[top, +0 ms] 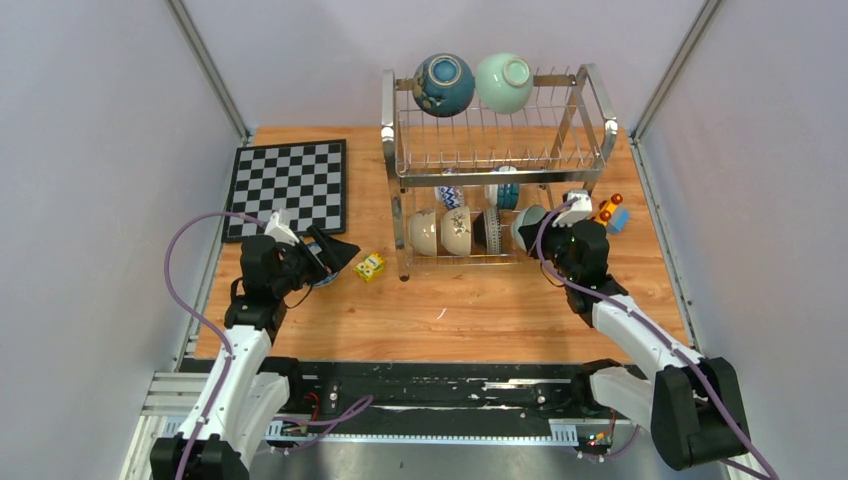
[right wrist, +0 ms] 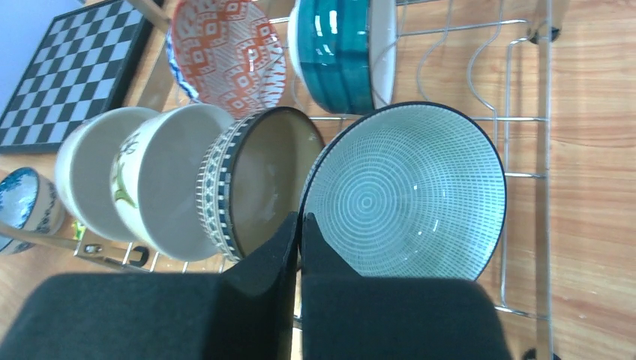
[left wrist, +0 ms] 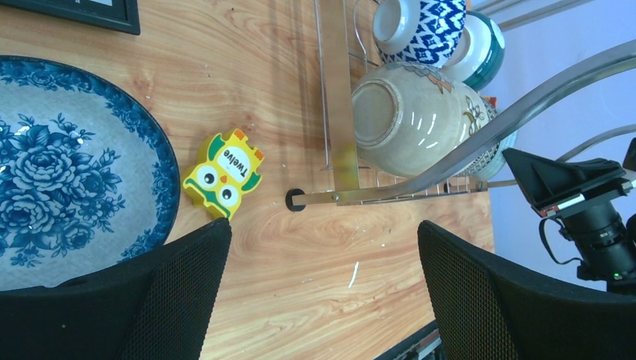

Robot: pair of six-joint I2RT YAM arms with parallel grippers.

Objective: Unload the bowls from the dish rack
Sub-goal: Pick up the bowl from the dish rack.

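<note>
The dish rack (top: 500,150) stands at the back of the table. A dark blue bowl (top: 443,85) and a mint bowl (top: 503,82) sit on its top tier. Its lower tier holds two cream bowls (right wrist: 120,180), a brown bowl with a patterned rim (right wrist: 266,176), a red-patterned bowl (right wrist: 229,52), a teal bowl (right wrist: 337,52) and a pale green dark-rimmed bowl (right wrist: 409,191). My right gripper (right wrist: 301,219) is shut on the left rim of that dark-rimmed bowl. My left gripper (left wrist: 324,232) hangs open over bare table, beside a blue floral bowl (left wrist: 67,172).
A yellow owl block (left wrist: 223,175) lies between the floral bowl and the rack's front leg (left wrist: 294,199). A chessboard (top: 290,185) sits at the back left. A toy car (top: 610,215) is right of the rack, by the right arm.
</note>
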